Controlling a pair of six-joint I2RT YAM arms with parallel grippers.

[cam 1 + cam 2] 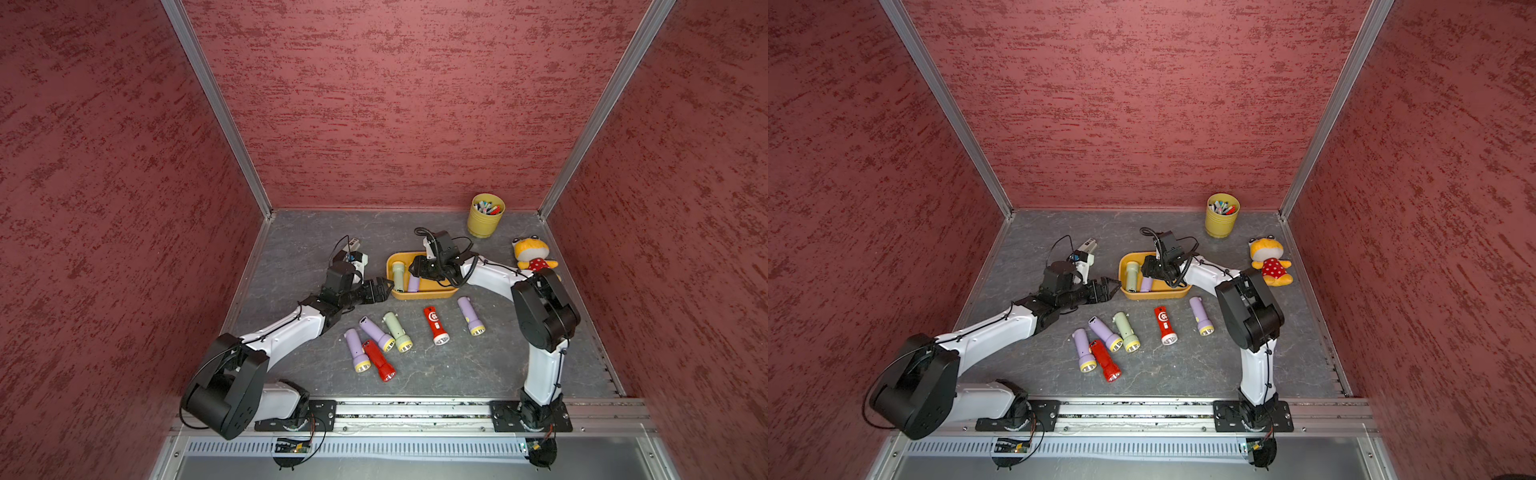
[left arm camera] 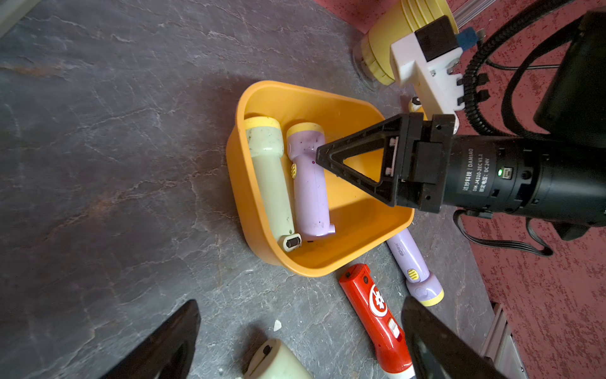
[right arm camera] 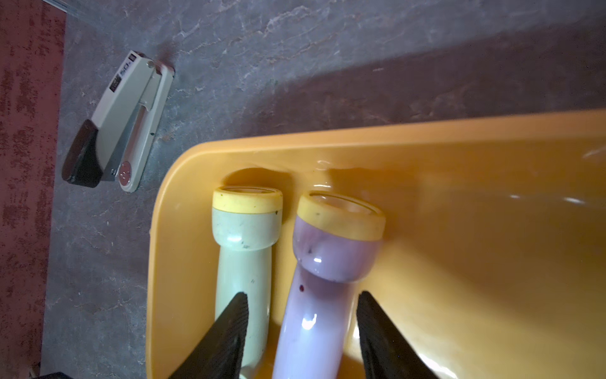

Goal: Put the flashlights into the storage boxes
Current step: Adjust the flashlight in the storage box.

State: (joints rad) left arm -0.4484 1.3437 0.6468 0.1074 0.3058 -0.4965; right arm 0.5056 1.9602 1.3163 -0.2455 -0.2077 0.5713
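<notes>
A grey-white stapler (image 3: pixel 118 121) lies on the grey tabletop (image 1: pixel 316 232), well apart from the upright yellow pen cup (image 1: pixel 485 216) and the nearby plush toy (image 1: pixel 533 254).

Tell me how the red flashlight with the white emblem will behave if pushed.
The red flashlight looks like hard plastic: probably stiff and light. Its body seems flattish, so it may slide rather than roll.

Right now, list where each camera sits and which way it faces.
Top views: high above the front rail, looking down on table, tray, left arm and right arm.
Left wrist: on the left arm, facing tray and right gripper; open left gripper shows.
Right wrist: over the tray, facing a stapler; own fingers straddle the lilac flashlight.
Shared: both wrist views show the green flashlight beside the lilac one.
</notes>
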